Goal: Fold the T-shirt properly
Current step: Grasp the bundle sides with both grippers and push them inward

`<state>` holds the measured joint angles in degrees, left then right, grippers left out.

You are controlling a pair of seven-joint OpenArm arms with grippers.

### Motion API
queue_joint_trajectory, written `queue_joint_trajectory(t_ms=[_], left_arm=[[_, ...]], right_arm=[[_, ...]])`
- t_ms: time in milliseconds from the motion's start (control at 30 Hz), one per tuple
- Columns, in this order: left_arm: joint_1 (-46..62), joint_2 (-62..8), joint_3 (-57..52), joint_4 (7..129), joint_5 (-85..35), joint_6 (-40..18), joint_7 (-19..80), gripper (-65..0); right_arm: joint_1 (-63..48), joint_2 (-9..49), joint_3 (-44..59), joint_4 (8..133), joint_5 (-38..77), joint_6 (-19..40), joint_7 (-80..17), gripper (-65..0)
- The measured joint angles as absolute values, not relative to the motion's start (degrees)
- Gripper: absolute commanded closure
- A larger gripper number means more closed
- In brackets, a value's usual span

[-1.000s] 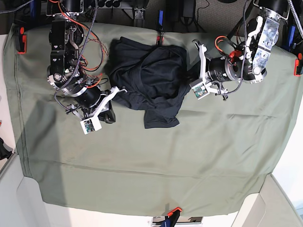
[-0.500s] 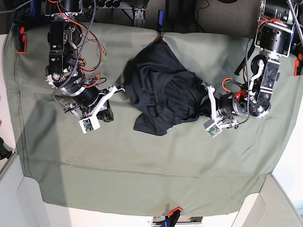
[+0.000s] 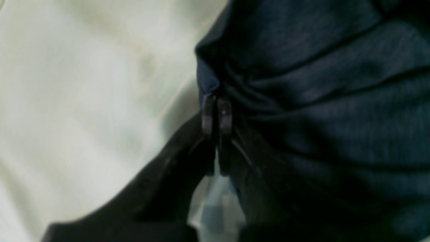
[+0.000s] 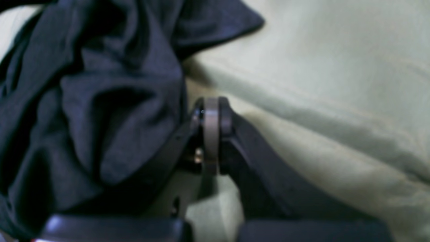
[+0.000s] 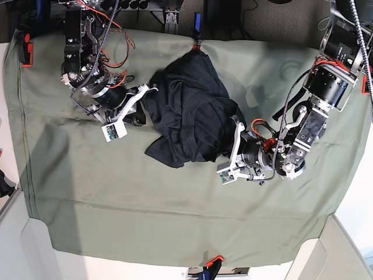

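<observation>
The T-shirt point(image 5: 189, 111) is a dark navy heap, bunched up on the sage-green table cloth point(image 5: 175, 204) at the middle back. My left gripper point(image 5: 228, 150) is at the heap's lower right edge, shut on a fold of the T-shirt point(image 3: 319, 101). Its fingertips point(image 3: 224, 112) press together with cloth gathered around them. My right gripper point(image 5: 143, 111) is shut at the heap's left side. In the right wrist view its fingers point(image 4: 224, 116) are closed with nothing between them, and the T-shirt point(image 4: 100, 101) lies against them on the left.
Orange clamps hold the table cloth at the left edge point(image 5: 24, 49), back middle point(image 5: 197, 45), right edge point(image 5: 367, 79) and front point(image 5: 213, 261). Cables hang off both arms. White table ends show at the front corners point(image 5: 35, 256).
My left gripper has swept from the back right toward the front middle, dragging the shirt with it into a narrower heap. My right gripper has moved toward the back, against the shirt's left side.
</observation>
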<state>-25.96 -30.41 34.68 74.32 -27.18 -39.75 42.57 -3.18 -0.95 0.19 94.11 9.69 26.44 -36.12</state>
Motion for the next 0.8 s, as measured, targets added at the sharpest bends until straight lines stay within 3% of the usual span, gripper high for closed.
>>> queue_joint_trajectory(t_ms=[333,467,667,800], left_arm=[[-25.71,-45.25,34.30,89.80,-41.63,-39.83,50.83,-0.9],[-21.30,-50.74,32.95,97.47,-42.06,-39.68,51.40,-0.9],[-10.17,-51.07,31.07,102.43,-42.54,-39.94,51.22,-0.9],[-4.32,-47.66,28.29,102.32,-40.38,-39.90,50.37,-0.9]], right_arm=[[-5.23,-0.89,-8.84,94.11,11.27,28.12,-35.83,0.0],[-5.10,-0.84,-11.40,94.11,10.04,28.10,-35.68,0.0],[-4.58,-0.84,-7.77,94.13,10.07,26.96,-35.86,0.0],[-3.29,-0.97,-2.37,94.11,10.09,26.76,-35.79,0.0]])
